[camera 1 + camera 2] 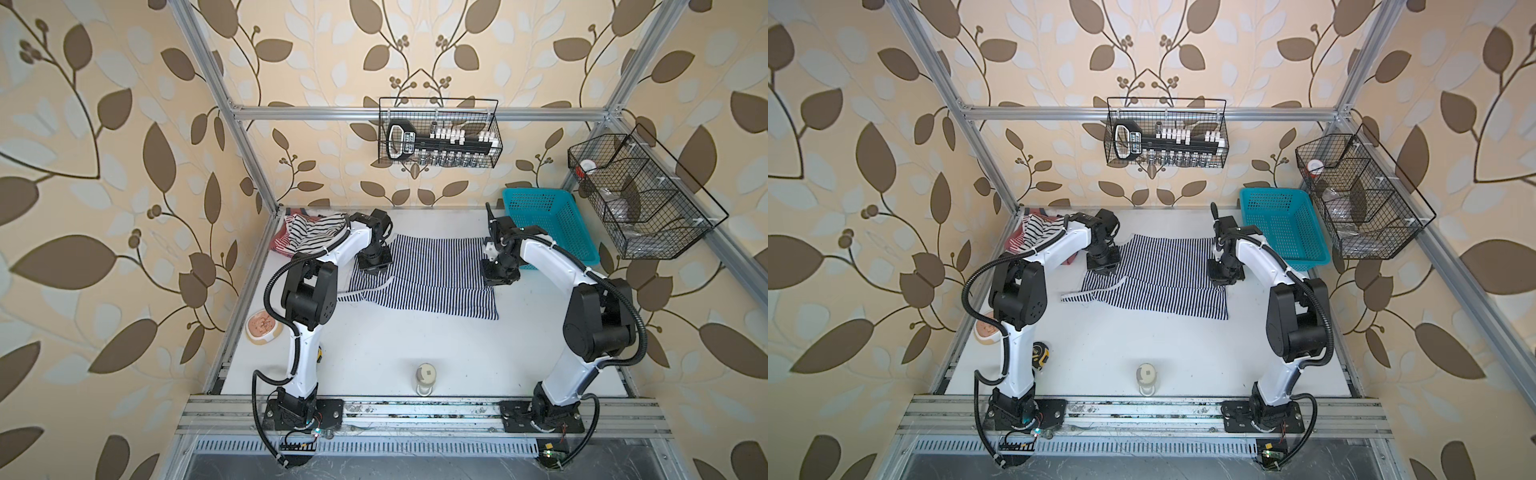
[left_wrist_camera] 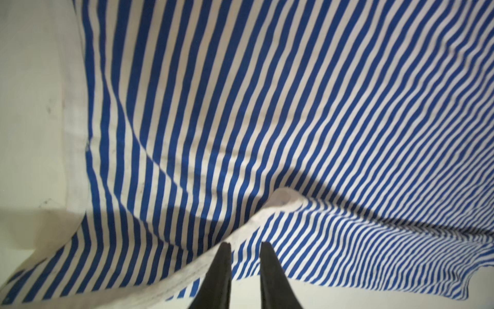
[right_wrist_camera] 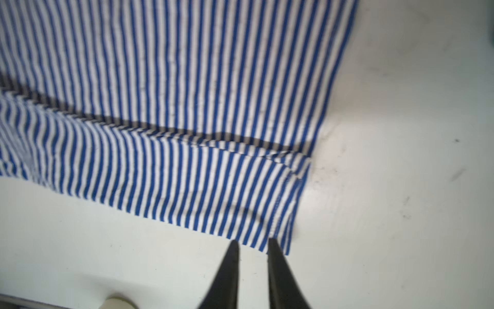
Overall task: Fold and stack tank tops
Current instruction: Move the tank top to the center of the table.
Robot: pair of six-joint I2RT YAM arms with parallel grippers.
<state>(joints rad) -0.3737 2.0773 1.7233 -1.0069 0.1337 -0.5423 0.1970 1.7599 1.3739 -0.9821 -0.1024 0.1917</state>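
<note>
Left gripper (image 2: 246, 244): jaws a narrow gap apart, nothing pinched. In the left wrist view the tips sit over the white bound edge of the navy-and-white tank top (image 2: 267, 107), and that edge runs under them. Can't tell if the tips touch the cloth.

Right gripper (image 3: 252, 242): also a narrow gap, nothing held. The tips are right at a hem corner of the same top (image 3: 187, 107), with bare table (image 3: 387, 133) showing between the fingers.

In both top views the left gripper (image 1: 374, 266) (image 1: 1102, 264) is at the strap end of the top and the right gripper (image 1: 498, 276) (image 1: 1223, 276) is at the hem end. Both point down.

The navy-and-white tank top (image 1: 428, 274) (image 1: 1163, 274) lies spread out mid-table, towards the back. A fold edge runs across it lengthwise, and one strap sticks out towards the left arm's side.

The white tank top with wide black stripes (image 1: 311, 232) is crumpled in the far left corner, on top of the red-and-white tank top (image 1: 280, 243). The left arm partly hides both.

The blue perforated basket (image 1: 544, 220) is in the far right corner, just behind the right arm.

A small jar (image 1: 424, 378) stands at the front edge of the table.
</note>
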